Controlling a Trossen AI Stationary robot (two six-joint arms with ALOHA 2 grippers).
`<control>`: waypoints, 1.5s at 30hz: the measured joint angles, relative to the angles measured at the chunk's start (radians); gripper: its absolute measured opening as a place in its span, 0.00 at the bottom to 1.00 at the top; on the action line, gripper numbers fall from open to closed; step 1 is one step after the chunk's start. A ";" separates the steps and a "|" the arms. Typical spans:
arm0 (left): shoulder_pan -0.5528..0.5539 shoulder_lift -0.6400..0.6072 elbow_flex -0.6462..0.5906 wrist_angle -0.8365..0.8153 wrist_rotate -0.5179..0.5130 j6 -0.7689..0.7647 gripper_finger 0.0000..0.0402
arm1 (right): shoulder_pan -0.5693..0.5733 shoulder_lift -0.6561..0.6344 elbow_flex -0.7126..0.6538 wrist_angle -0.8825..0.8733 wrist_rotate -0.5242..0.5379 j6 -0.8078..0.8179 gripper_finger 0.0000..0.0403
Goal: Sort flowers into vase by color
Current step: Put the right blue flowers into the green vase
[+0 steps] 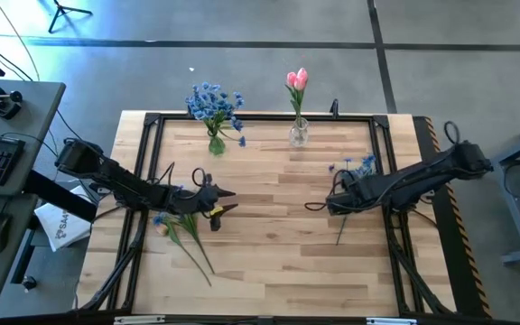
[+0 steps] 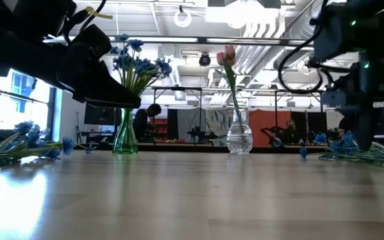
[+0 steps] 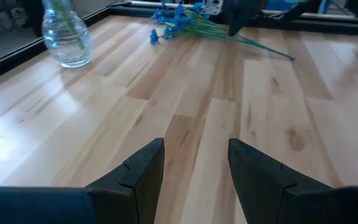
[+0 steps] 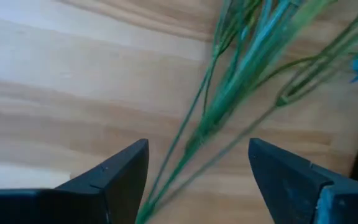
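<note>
A pale bench [image 1: 278,235] of jointed wooden planks, framed by black metal rails, carries the work; behind it stretches a large workshop hall with ceiling ducts and a person seated in the distance.

Toward the near left part of the bench lies a loose bunch of thin green-stemmed artificial flowers [image 1: 186,236], with blue blossoms at its upper end and stems trailing toward the near edge. The left pincer [image 1: 227,202] hovers just beside them, pointing across the bench toward the right side, its dark fingers [image 3: 140,175] held moderately apart with nothing between them.

Near the right edge, the right pincer [image 4: 197,171] stands directly above a second blue-flowered bunch with wiry green stems [image 4: 241,81], its jaws spread wide and empty. The stems pass through the gap between the fingers, their long axis running from the near side away toward the blossoms [image 1: 359,165] beyond the pincer. The right arm is clearly the nearer one, and a straight descent looks likely to straddle the stems. They are slender, smooth and springy-looking, so some may slip out.

Along the far edge stand a slim green glass vase [image 1: 216,143] holding blue flowers and a rounded clear glass vase [image 1: 298,135] holding pink tulip-like buds [image 1: 297,81].
</note>
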 joint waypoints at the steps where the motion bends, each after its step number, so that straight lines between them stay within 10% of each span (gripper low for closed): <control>1: 0.000 0.002 0.000 0.006 0.005 0.000 0.42 | -0.008 0.021 0.000 0.014 0.000 -0.003 0.66; 23: 0.000 0.002 0.000 0.043 0.009 -0.008 0.42 | -0.046 0.087 -0.002 0.274 0.060 -0.337 0.03; 45: -0.051 -0.003 0.000 0.133 0.113 0.154 0.42 | 0.010 0.334 -0.002 1.775 0.266 -1.302 0.01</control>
